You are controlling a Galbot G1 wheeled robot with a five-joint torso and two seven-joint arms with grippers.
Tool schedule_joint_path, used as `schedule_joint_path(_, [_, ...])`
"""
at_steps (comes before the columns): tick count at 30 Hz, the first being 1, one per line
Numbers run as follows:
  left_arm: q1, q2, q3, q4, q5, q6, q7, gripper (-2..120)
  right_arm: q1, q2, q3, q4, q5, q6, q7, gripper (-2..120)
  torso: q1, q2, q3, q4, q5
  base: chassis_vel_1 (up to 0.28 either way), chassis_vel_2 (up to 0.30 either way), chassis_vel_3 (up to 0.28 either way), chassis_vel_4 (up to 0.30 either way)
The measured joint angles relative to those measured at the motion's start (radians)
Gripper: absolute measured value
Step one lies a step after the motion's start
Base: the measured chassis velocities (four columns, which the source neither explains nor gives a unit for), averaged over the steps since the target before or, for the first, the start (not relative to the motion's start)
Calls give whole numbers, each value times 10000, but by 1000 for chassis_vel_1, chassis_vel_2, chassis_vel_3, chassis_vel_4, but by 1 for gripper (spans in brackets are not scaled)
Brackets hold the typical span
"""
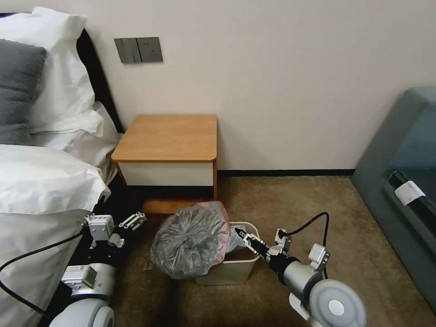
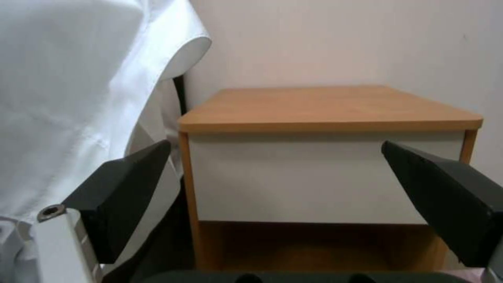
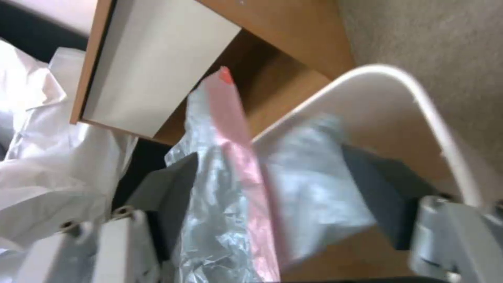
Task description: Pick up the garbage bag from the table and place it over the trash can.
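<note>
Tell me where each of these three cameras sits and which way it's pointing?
Head view: high on the robot, looking down at the table, trash can and garbage bag; the left gripper and right gripper both show.
Left wrist view: low, facing the table's drawer front between open fingers.
Right wrist view: at the can's rim, fingers around the bag.
All three share the table.

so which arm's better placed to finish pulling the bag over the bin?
Right, probably. The right gripper is at the trash can rim with the garbage bag between its fingers. The left gripper is open, beside the bag, facing the table.
</note>
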Motion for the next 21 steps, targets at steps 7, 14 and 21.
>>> schedule_joint_path(7, [-12,-10,169,40,9,13,0,100,-35,-119,225,781,-32,14,603,99,0,0,0,-1,0,0,0,0,0])
schedule_joint_path(14, [47,14,719,-12,114,132,-29,100,178,27,333,1312,-231,71,805,100,0,0,0,0,0,0,0,0,0])
schedule_joint_path(21, [348,179,1414,-32,476,260,-84,100,366,224,348,1340,-445,125,834,100,0,0,0,0,0,0,0,0,0])
